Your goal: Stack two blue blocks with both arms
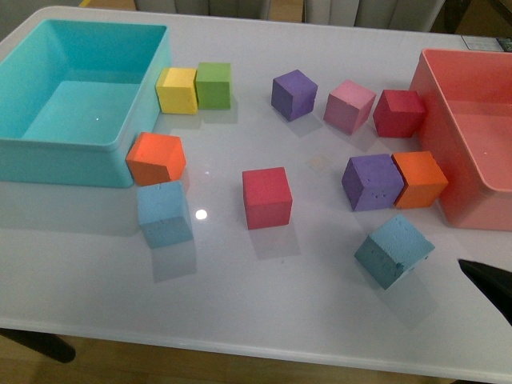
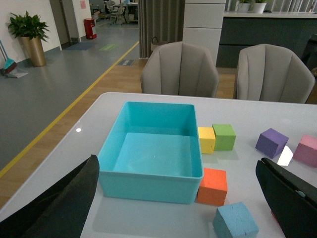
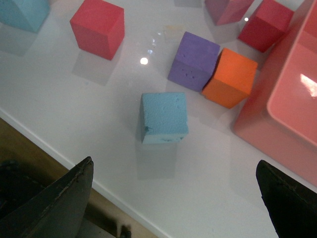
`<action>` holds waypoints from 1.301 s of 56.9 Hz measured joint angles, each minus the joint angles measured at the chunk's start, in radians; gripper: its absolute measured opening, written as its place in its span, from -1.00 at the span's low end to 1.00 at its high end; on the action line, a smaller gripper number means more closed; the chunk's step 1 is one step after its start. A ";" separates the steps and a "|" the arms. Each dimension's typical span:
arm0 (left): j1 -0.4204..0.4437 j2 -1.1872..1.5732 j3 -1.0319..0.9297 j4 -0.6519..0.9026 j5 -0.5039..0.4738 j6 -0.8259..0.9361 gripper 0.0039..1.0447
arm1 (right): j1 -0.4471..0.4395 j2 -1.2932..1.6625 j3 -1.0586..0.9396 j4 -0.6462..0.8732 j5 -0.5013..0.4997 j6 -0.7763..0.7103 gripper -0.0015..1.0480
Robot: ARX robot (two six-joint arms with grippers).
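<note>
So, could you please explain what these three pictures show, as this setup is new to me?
This is a robot with two arms. The front view comes from a camera on its body, looking down on a white table; the other two come from cameras on its wrists. The dark shapes at their edges are the left pincer and right pincer, both open and holding nothing. On the table lie a teal bin, a pink bin, two blue blocks and other coloured cubes.

Two pitted sky-blue foam cubes sit unstacked, well apart on the white tabletop [image 1: 304, 320]: left blue block [image 1: 164, 212] and right blue block [image 1: 394, 250].
</note>
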 joint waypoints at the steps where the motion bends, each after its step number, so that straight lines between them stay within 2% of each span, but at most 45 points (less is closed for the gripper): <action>1: 0.000 0.000 0.000 0.000 0.000 0.000 0.84 | 0.003 0.060 0.022 0.029 0.010 0.000 0.83; 11: 0.000 0.000 0.000 0.000 0.000 0.000 0.84 | 0.002 0.430 0.172 0.099 0.035 0.013 0.83; 18: 0.000 0.000 0.000 0.000 0.000 0.000 0.84 | 0.006 0.544 0.223 0.097 0.038 0.018 0.83; 36: 0.000 0.000 0.000 0.000 0.000 0.000 0.84 | 0.026 0.687 0.330 0.077 0.040 0.113 0.83; 64: 0.000 0.000 0.000 0.000 0.000 0.000 0.84 | 0.067 0.840 0.440 0.070 0.089 0.150 0.82; 67: 0.000 0.000 0.000 0.000 0.000 0.000 0.84 | 0.069 0.855 0.442 0.076 0.093 0.150 0.65; 68: 0.000 0.000 0.000 0.000 0.000 0.000 0.84 | 0.069 0.863 0.442 0.080 0.098 0.149 0.53; 74: 0.000 0.000 0.000 0.000 0.000 0.000 0.84 | 0.068 0.874 0.441 0.087 0.106 0.144 0.25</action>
